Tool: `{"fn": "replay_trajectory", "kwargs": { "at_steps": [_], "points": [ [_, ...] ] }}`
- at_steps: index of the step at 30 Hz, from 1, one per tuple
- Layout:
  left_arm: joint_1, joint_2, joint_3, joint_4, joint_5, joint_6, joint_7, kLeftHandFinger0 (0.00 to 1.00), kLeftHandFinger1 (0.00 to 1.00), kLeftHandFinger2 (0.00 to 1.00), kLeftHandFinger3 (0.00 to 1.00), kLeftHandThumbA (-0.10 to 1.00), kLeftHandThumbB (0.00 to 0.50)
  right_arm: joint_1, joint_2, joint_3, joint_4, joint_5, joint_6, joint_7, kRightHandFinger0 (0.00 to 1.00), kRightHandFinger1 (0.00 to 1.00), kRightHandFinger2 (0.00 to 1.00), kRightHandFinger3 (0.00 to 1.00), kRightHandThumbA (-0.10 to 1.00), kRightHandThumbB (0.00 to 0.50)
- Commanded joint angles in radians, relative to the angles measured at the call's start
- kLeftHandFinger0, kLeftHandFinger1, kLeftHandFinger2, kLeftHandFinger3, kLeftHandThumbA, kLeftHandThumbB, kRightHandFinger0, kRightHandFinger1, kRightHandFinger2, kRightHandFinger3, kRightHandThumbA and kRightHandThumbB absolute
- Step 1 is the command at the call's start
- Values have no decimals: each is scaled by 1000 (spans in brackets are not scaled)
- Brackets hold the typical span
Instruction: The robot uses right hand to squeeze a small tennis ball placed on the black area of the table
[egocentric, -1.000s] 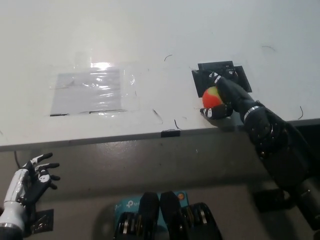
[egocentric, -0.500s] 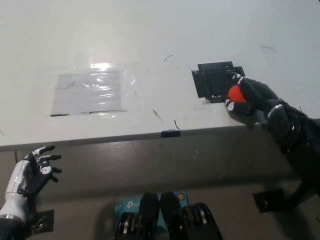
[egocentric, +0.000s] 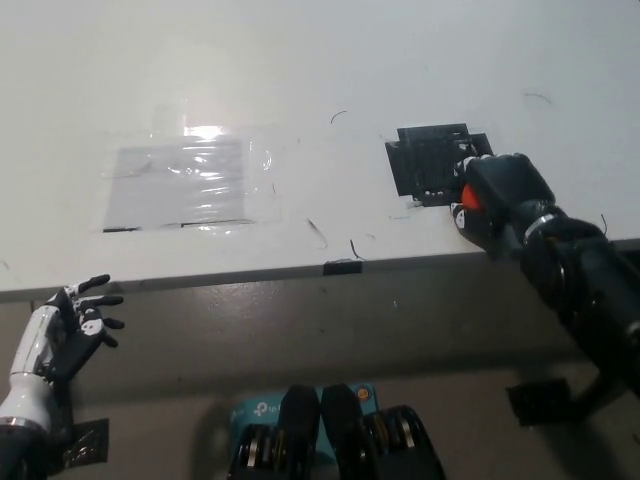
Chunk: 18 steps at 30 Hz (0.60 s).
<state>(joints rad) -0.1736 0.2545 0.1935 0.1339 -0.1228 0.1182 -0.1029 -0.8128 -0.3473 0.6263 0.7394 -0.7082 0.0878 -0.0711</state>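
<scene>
Head view, quick pass. What's the right hand doing?

— Black hand is clenched round the tennis ball, fingers wrapped tight over it.

— How much of the ball shows?

— Only a small orange-red sliver at the hand's left side. Rest is hidden under the fingers, so shape and any other colour can't be told.

— Where is it?

— On the white table, at the right lower edge of the black area, near the table's front edge. Whether the ball touches the surface, can't tell.

— Left hand?

— White, resting low at the picture's lower left, below the table's edge, fingers spread apart, nothing in it.

— Anything else?

— A clear taped plastic patch on the table's left part, well apart from the ball, with glare on it. A few dark scribble marks on the tabletop.
</scene>
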Motion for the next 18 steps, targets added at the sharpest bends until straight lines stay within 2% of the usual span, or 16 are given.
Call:
{"fn": "replay_trajectory", "kwargs": {
  "at_steps": [1,3,4,5,6,7,8,9,10,12,15,17,18],
  "points": [
    [-8,17,-7,-24,-6,-57,-20,385,439,574,686,-42,0,115,22,-29,69,-22,-110,-216,0,59,232,140,-100,22],
    [0,21,-11,-28,4,-51,-17,418,461,577,689,-7,0,132,31,-66,86,5,-190,-294,0,82,341,41,-100,26],
    [3,19,-11,-28,3,-52,-17,424,455,581,687,-6,0,141,34,-78,84,11,-220,-329,0,139,454,10,-100,87],
    [3,21,-13,-25,3,-55,-18,416,446,578,688,-13,0,146,38,-91,86,15,-246,-362,0,164,516,48,-100,178],
    [1,24,-15,-21,6,-59,-21,413,444,577,689,-14,0,149,44,-106,91,17,-268,-392,0,176,543,84,-100,239],
    [1,24,-14,-15,3,-62,-22,390,425,570,684,-15,0,153,55,-137,83,47,-290,-406,0,173,554,118,-100,287],
    [1,25,-14,-13,3,-62,-22,371,412,569,686,-12,0,155,62,-162,81,63,-317,-425,0,199,596,225,-100,317],
    [1,25,-15,-13,4,-61,-21,358,404,567,691,-24,0,156,68,-183,78,76,-343,-438,0,190,584,352,-100,296],
    [1,25,-15,-13,5,-61,-20,356,402,566,692,-28,0,158,74,-208,72,93,-374,-451,0,167,554,422,-100,294],
    [0,27,-17,-9,5,-65,-23,364,416,578,706,-35,0,162,83,-248,45,115,-376,-446,0,154,534,474,-100,290],
    [1,28,-19,-11,8,-63,-19,362,409,587,707,-8,0,164,116,-334,36,185,-438,-451,0,130,508,460,-100,270],
    [1,27,-18,-12,1,-63,-20,354,394,570,699,-26,0,163,141,-390,26,228,-448,-440,0,74,442,412,-100,265],
    [1,26,-18,-10,1,-63,-17,365,387,567,698,-30,0,157,178,-461,-11,313,-403,-413,0,51,369,341,-100,244]
  ]
}}
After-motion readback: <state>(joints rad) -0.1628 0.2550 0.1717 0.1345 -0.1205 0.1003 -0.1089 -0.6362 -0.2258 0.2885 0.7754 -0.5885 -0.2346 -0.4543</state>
